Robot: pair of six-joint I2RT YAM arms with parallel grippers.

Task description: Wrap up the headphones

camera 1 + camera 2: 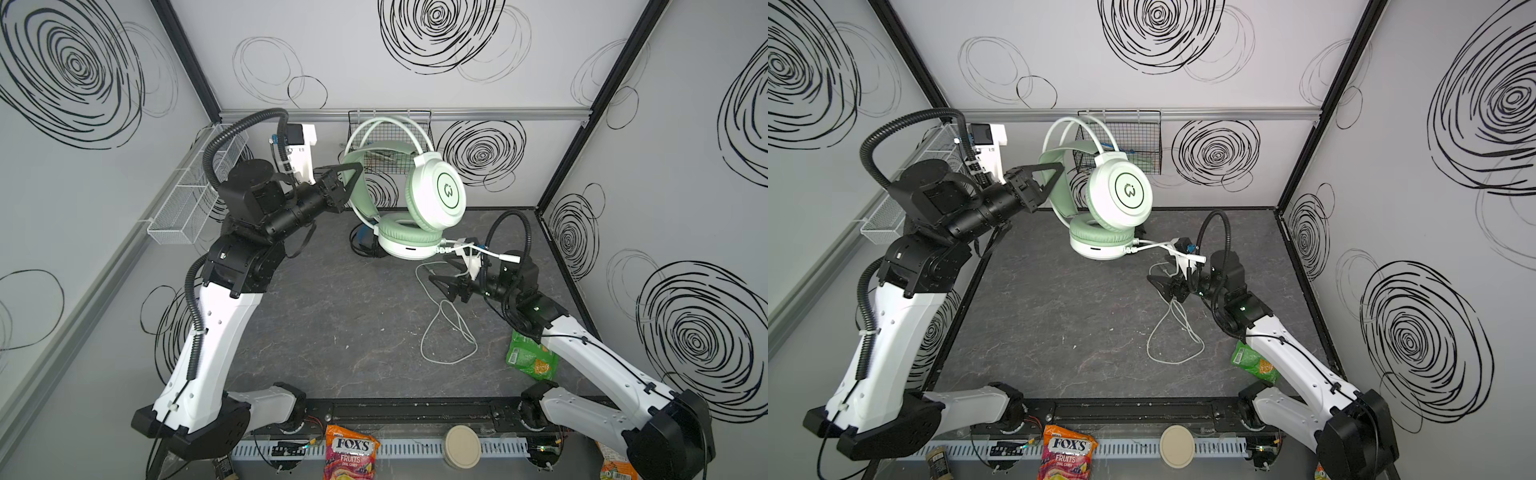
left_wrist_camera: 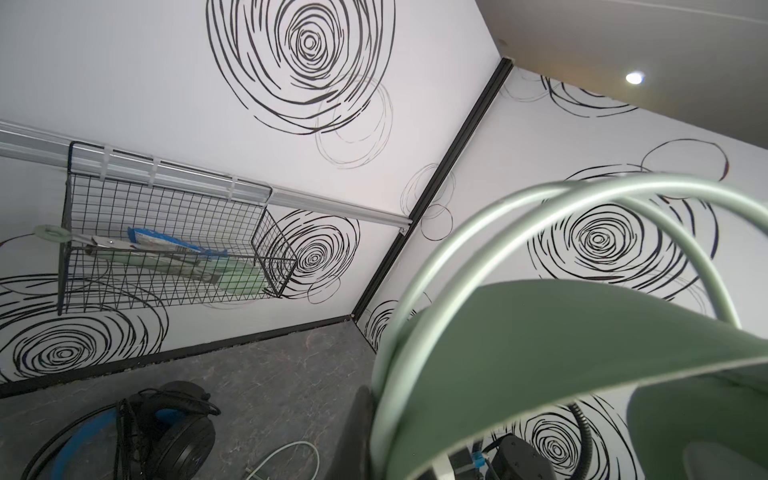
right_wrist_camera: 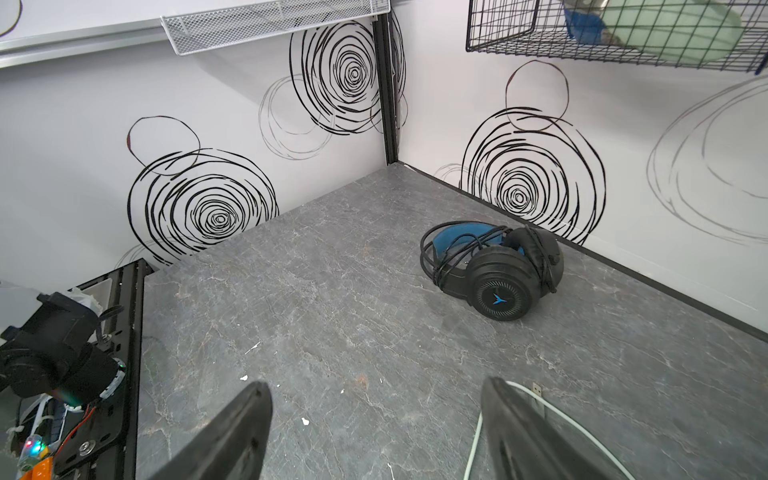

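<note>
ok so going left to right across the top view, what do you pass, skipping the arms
white mesh basket → mint-green headphones → green snack packet

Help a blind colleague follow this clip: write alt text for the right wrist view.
Black headphones with a blue headband lie on the grey table near a wall, their black cable looped around them. Close to the camera the right tool stands open, a pale cable passing by one of its fingers; a wire basket hangs on the wall.
</note>
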